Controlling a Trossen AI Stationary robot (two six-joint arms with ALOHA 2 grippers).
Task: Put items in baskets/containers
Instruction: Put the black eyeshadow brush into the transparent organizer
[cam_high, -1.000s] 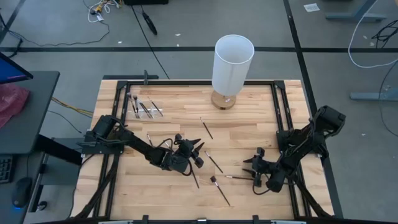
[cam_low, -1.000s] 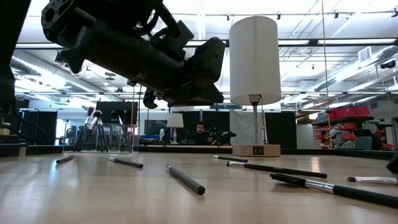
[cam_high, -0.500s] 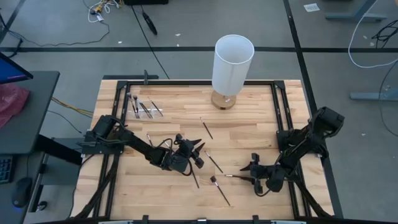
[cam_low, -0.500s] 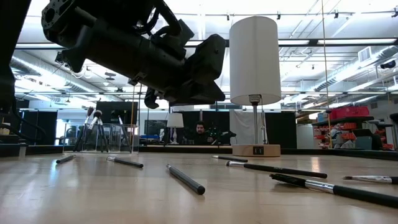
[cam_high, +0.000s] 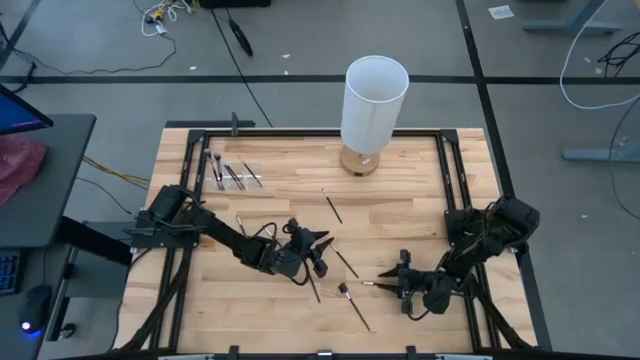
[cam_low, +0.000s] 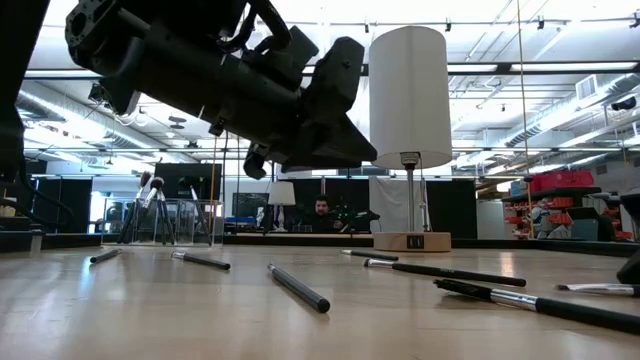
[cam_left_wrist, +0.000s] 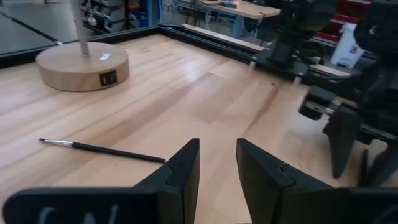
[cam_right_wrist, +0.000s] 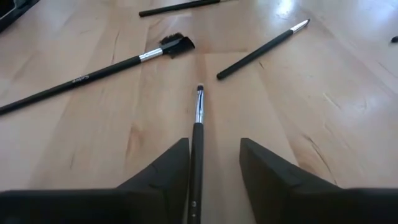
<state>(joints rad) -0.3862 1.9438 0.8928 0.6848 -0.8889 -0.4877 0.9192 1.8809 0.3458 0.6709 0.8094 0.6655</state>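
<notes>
Near the table's right front — right gripper: I had it low over the wood with its fingers apart, straddling the handle of one makeup brush; nothing was clamped yet.

Left gripper: hung over the middle of the table, fingers parted with a narrow gap, empty.

Brush in the right gripper's line: lay flat on the boards, handle running back between the fingers, small tip pointing away. The high view showed it as a thin dark line just ahead of the gripper.

Other brushes: scattered loose on the table; a flat-headed one and a pale-tipped one lay near the targeted brush but apart from it; another lay alone ahead of the left gripper.

Container: a clear low box at the far left of the table, a few brushes already in it, well apart from both grippers.

White cylinder on wooden base: stood at the far edge, not part of the job.

Handling, my judgement: the brush looked light, stiff and thin, its smooth round handle likely to roll or slip out of a loose pinch, and its bristle tip easily bent.

Hold point, my judgement: on the handle near mid-length, clear of the tip, fingers set squarely across it and low to the table.
</notes>
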